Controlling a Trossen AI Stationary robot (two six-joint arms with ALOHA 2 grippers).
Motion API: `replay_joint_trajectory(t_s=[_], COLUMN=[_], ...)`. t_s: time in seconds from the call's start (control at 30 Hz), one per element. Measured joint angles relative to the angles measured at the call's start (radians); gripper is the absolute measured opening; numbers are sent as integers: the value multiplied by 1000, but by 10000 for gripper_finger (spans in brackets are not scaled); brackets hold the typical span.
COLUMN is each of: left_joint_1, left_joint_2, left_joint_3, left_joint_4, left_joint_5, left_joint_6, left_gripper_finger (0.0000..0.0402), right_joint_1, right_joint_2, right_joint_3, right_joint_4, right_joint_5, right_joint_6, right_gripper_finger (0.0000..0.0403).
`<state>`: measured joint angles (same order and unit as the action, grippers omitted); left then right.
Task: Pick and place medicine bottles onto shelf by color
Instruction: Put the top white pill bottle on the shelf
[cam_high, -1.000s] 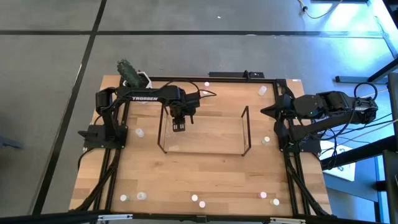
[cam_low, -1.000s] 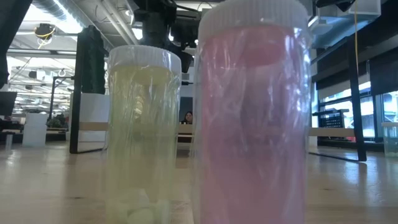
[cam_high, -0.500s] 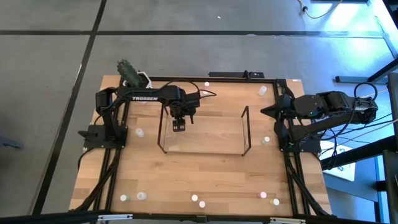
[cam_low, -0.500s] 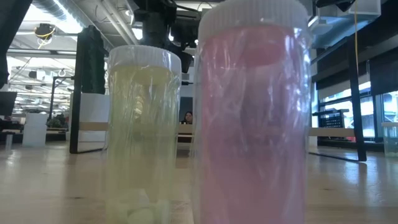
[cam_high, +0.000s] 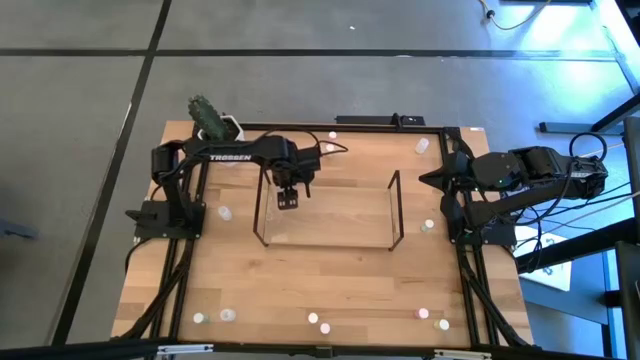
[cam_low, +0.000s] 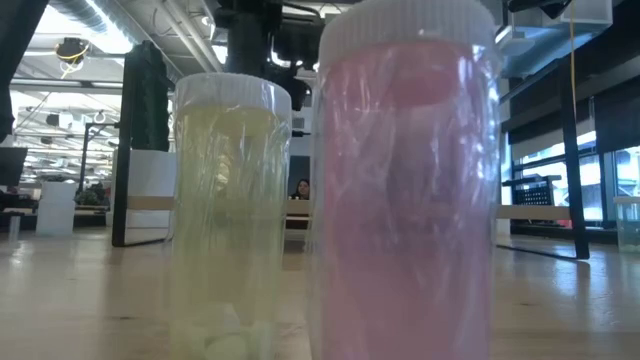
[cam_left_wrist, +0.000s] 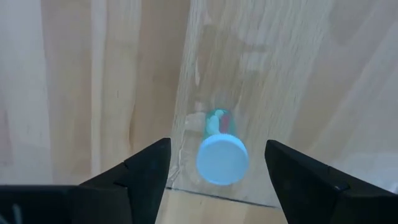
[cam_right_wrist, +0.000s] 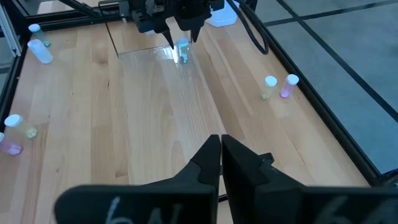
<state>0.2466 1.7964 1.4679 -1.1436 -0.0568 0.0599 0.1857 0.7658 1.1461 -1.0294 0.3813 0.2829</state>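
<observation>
A small medicine bottle (cam_left_wrist: 222, 160) with a white cap and greenish contents stands upright on the clear shelf (cam_high: 330, 225), near its left end. My left gripper (cam_left_wrist: 217, 180) points down over it and is open. One finger stands on each side of the cap, clear of it. The same bottle (cam_right_wrist: 181, 51) shows below that gripper in the right wrist view. My right gripper (cam_right_wrist: 221, 155) waits shut above the table's right edge (cam_high: 440, 178). In the low view, a yellowish bottle (cam_low: 232, 210) and a pink bottle (cam_low: 405, 180) stand on the table, close to the camera.
Loose bottles are scattered over the wooden table: one to the left of the shelf (cam_high: 223, 213), some at the far edge (cam_high: 422, 145), one on the right (cam_high: 428, 227) and several along the near edge (cam_high: 313, 318). A plant pot (cam_high: 205, 118) stands at the far left corner.
My left gripper has opened wider over the bottle on the shelf without moving from its place. The bottle stands upright where it was.
</observation>
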Motion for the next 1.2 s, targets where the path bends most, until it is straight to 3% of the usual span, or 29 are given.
replay_joint_trajectory(t_s=[0.5, 0.77, 1.03, 1.2], left_joint_1=[-1, -44, -152, -215], left_joint_2=[-16, -170, -326, -365], left_joint_3=[230, 278, 274, 273], left_joint_4=[-187, -203, -191, -191], left_joint_5=[-61, -69, -236, -249], left_joint_6=[-43, -183, -341, -390], left_gripper_finger=[255, 255, 255, 255], right_joint_1=[0, 0, 0, 0], right_joint_2=[0, 0, 0, 0], right_joint_3=[0, 0, 0, 0], right_joint_4=[0, 0, 0, 0], right_joint_5=[0, 0, 0, 0], right_joint_6=[0, 1, 1, 1], right_gripper_finger=[18, 18, 18, 18])
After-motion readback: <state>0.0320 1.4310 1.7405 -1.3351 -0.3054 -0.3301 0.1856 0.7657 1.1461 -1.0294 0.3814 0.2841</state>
